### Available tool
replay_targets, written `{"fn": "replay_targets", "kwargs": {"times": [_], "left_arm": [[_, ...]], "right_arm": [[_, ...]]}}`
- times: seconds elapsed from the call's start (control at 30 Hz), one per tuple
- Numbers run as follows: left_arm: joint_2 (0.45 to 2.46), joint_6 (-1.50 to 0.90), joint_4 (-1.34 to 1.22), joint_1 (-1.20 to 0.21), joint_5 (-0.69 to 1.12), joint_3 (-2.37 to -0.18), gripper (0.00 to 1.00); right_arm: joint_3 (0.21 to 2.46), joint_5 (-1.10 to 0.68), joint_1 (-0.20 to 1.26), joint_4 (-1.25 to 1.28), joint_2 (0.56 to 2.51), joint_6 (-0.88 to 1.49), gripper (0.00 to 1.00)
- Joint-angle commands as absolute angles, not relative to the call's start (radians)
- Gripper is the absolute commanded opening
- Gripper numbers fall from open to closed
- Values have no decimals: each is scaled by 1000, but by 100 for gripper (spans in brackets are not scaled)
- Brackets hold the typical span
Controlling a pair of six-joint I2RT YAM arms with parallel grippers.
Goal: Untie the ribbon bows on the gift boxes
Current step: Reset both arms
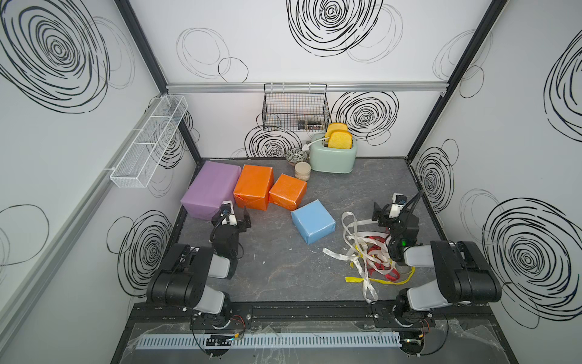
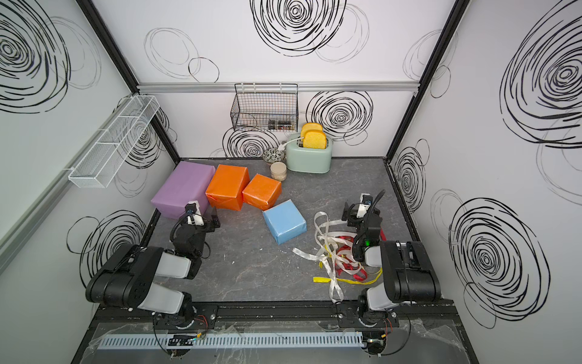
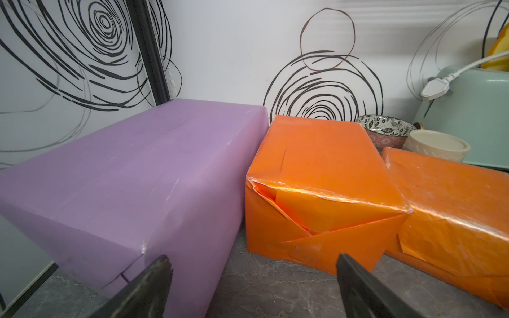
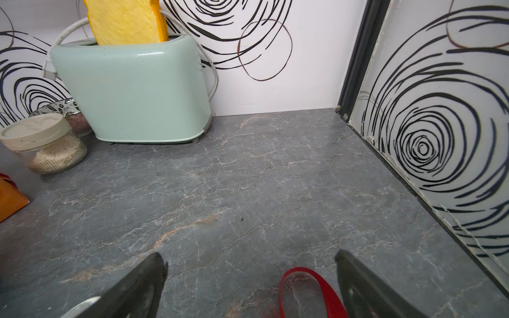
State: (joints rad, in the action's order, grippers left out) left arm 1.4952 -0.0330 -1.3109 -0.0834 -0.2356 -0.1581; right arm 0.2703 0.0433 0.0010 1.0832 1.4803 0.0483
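**Top views.** The four gift boxes sit on the far left part of the grey tabletop (image 1: 283, 271). The lilac box (image 1: 211, 189) is by the left wall. The medium orange box (image 1: 253, 186) stands against its right side, with the smaller orange cube (image 1: 288, 191) just beside that. The light-blue cube (image 1: 312, 222) stands apart, nearer the middle.

The ribbons lie loose in one tangled heap on the tabletop, just right of the light-blue cube. The white ribbons (image 1: 352, 227) spread widest. The dark red ribbon (image 1: 374, 253) is in the middle, and the yellow ribbon (image 1: 378, 280) trails along the near edge. Both top views show the same layout.

The left gripper (image 1: 233, 208) is low by the near ends of the lilac and medium orange boxes, jaws wide and holding nothing. The right gripper (image 1: 393, 206) is at the far side of the heap, jaws wide, with its arm over the ribbons. A mint toaster (image 1: 333, 156) stands at the back wall.

**Left wrist.** The fingers (image 3: 154, 280) are spread wide with the lilac box's side and tabletop showing between them. The lilac box (image 3: 137, 179) and medium orange box (image 3: 316, 170) are straight ahead, side by side. The smaller orange cube (image 3: 446, 198) is to the right of the medium one. A patterned bowl (image 3: 385, 129) sits behind the boxes.

**Right wrist.** The fingers (image 4: 148, 280) are spread wide. A loop of dark red ribbon (image 4: 303, 278) lies on the tabletop between them, close to one finger and not pinched. The toaster (image 4: 137, 88), holding toast (image 4: 126, 19), and a lidded jar (image 4: 41, 143) are ahead.
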Motion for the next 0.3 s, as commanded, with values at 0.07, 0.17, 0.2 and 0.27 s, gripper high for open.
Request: {"fn": "replay_targets", "kwargs": {"times": [0.07,0.17,0.2,0.27], "left_arm": [[1494,-26,-1371,-77,-215,-188,96],[1493,-32,-1372,-67,-195,-186,96],[1492,-31,-1378,-68,-195,-182,96],[1489,-25,-1392,-76,-208,-176,96]], "right_arm": [[267,35,3,1089,1484,54,98],[268,35,3,1089,1483,54,98],[269,35,3,1089,1483,54,98],[268,35,3,1089,1483,54,98]]}}
